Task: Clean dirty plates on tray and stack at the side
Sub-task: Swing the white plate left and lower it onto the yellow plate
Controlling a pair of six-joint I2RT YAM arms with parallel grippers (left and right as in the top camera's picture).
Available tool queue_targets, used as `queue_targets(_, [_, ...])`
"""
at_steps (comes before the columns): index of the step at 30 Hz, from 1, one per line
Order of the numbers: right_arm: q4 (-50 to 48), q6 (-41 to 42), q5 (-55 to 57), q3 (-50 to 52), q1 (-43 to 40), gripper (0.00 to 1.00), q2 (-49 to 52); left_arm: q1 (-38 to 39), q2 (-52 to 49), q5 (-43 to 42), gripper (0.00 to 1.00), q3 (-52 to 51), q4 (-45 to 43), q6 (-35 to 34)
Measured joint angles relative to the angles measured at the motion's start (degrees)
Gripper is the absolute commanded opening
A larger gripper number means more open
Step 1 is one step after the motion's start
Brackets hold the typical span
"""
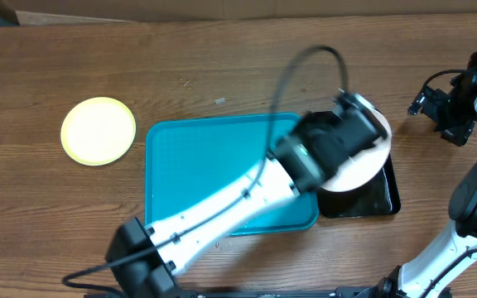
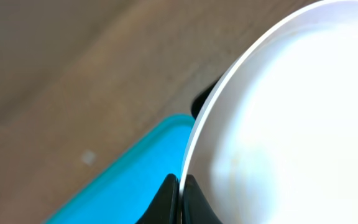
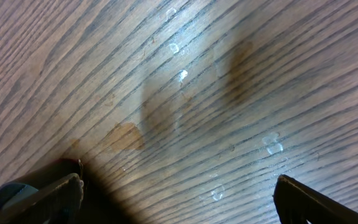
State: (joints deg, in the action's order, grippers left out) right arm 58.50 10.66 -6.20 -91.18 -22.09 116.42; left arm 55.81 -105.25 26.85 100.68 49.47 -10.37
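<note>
The fingers (image 2: 165,200) of the left gripper (image 2: 180,194) were pinched tight on the rim of a round white shallow plate (image 2: 291,124), holding it over a small narrow black tray (image 1: 385,199) whose contents the plate hid. Just left lay the large turquoise plastic tray (image 1: 205,174), with the left arm (image 1: 222,207) crossing its near left corner. A pale yellow-green round plate (image 1: 98,131) sat on the wooden table (image 1: 48,215), well apart to the left. The right gripper (image 3: 176,194) hung wide open, holding nothing, above the wood at far right.

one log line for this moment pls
left jaws: shut on white plate rim, above black tray | right jaws: open, over table | yellow-green plate: left of blue tray
</note>
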Motion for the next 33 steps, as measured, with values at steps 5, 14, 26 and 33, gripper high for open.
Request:
queue_targets(5, [0.00, 0.04, 0.02, -0.02, -0.02, 1.00, 0.00, -15.02, -0.07, -16.79, 0.04, 0.00, 3.74, -3.85])
queue_targets(14, [-0.02, 0.07, 0.02, -0.02, -0.02, 1.00, 0.00, -46.84, -0.70, -30.80, 0.04, 0.00, 10.01, -6.73])
queue_targets(26, [0.02, 0.02, 0.00, -0.02, 0.00, 1.00, 0.00, -79.71, -2.84, -28.33, 0.04, -0.02, 11.19, -7.54])
queue_targets(33, [0.00, 0.04, 0.02, -0.02, -0.02, 1.00, 0.00, -87.19, -7.23, -27.45, 0.04, -0.31, 10.51, -7.54])
